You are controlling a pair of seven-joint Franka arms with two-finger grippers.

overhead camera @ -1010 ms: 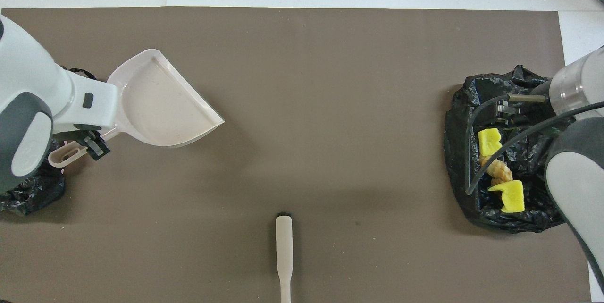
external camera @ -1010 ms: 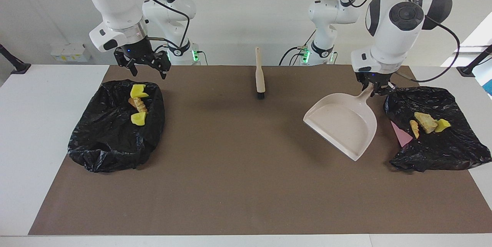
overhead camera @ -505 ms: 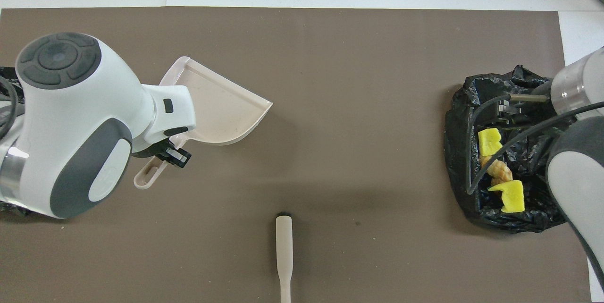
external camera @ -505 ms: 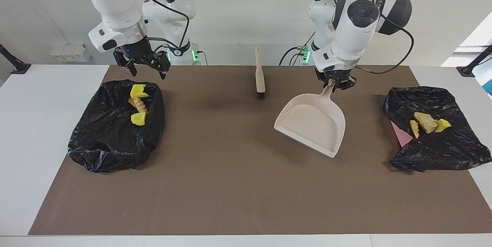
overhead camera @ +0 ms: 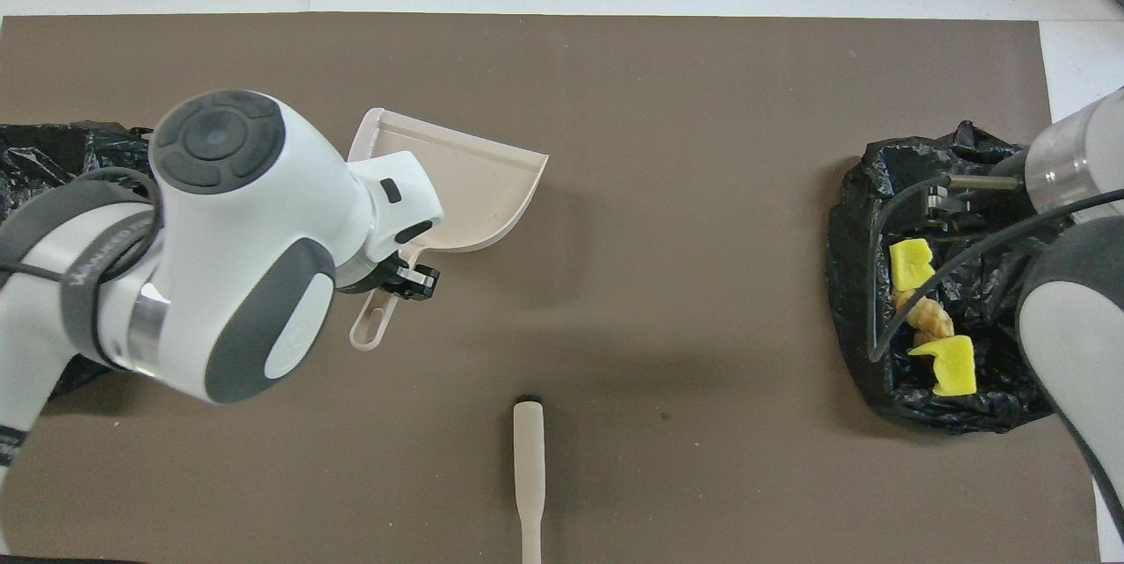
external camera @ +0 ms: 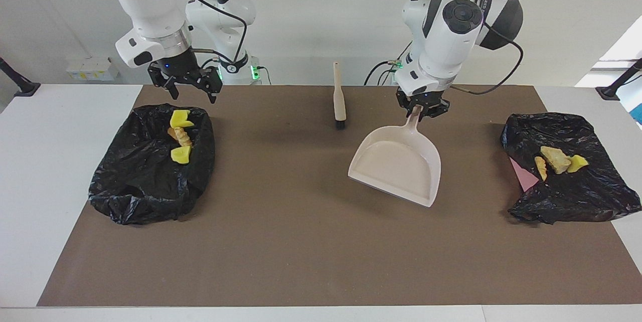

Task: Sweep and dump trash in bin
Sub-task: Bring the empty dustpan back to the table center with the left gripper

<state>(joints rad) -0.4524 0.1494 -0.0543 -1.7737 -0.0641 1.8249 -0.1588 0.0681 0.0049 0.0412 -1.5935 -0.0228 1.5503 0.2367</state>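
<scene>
Trash chunks (external camera: 180, 136) lie in the black bag (external camera: 145, 181) at the right arm's end of the table, just under the right gripper (external camera: 190, 92), whose fingers are spread wide and hold nothing. More chunks (external camera: 555, 160) rest on the second black bag (external camera: 577, 191) at the left arm's end. Between the bags, the left gripper (external camera: 420, 111) is clenched on the dustpan (external camera: 401, 164) handle, pan tilted above the brown mat (external camera: 301, 242). A brush (external camera: 339, 97) lies beside it.

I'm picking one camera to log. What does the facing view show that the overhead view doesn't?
Only facing: the trash on the bag at the left arm's end.
Only overhead: nothing of note.
Both: the left gripper shut on the empty dustpan, the brush, and trash in the bag at the right arm's end.
</scene>
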